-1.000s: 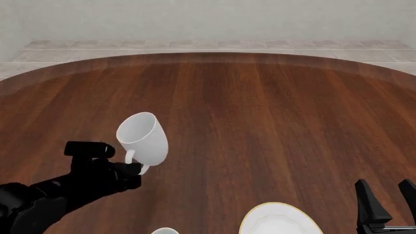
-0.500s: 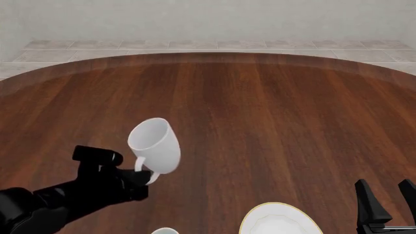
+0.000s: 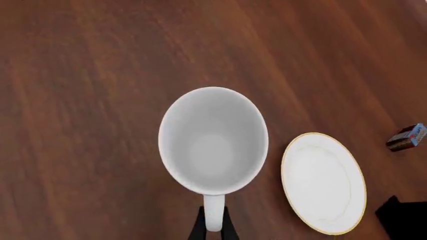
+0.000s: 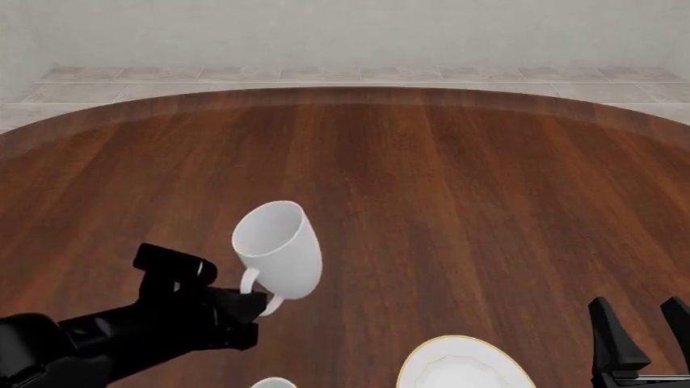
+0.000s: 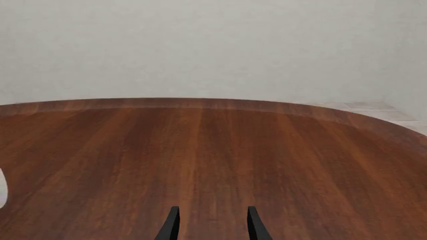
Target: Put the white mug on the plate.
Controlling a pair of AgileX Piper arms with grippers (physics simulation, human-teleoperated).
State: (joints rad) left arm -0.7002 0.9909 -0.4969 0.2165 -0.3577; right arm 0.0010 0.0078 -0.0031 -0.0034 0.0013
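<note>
The white mug [image 4: 278, 249] is already off the desk [image 4: 453, 186] — the left pincer [image 4: 250, 303] grasps it by the loop handle, with the jaws clenched on that handle, as the left wrist view shows. The mug hangs just in front of this pincer, tilted, with its open mouth turned toward the camera of the arm, so the lifting part of the task looks done.

What is left is the carrying and the placing. The plate [image 4: 464, 368] lies flat on the desk to the right of the left pincer, near but clearly apart from the mug; nothing stands on it. In my judgement the task is about halfway: the mug must travel to the right until it is above the plate, then be turned upright, lowered and let go.

The right pincer [image 4: 638, 327] waits to the right of the plate with its jaws apart and holds nothing. Beyond the plate, seen from the left pincer, a small box [image 3: 407, 137] lies on the desk. Another white cup [image 4: 275, 382] is only partly visible at the near edge of the front view.
</note>
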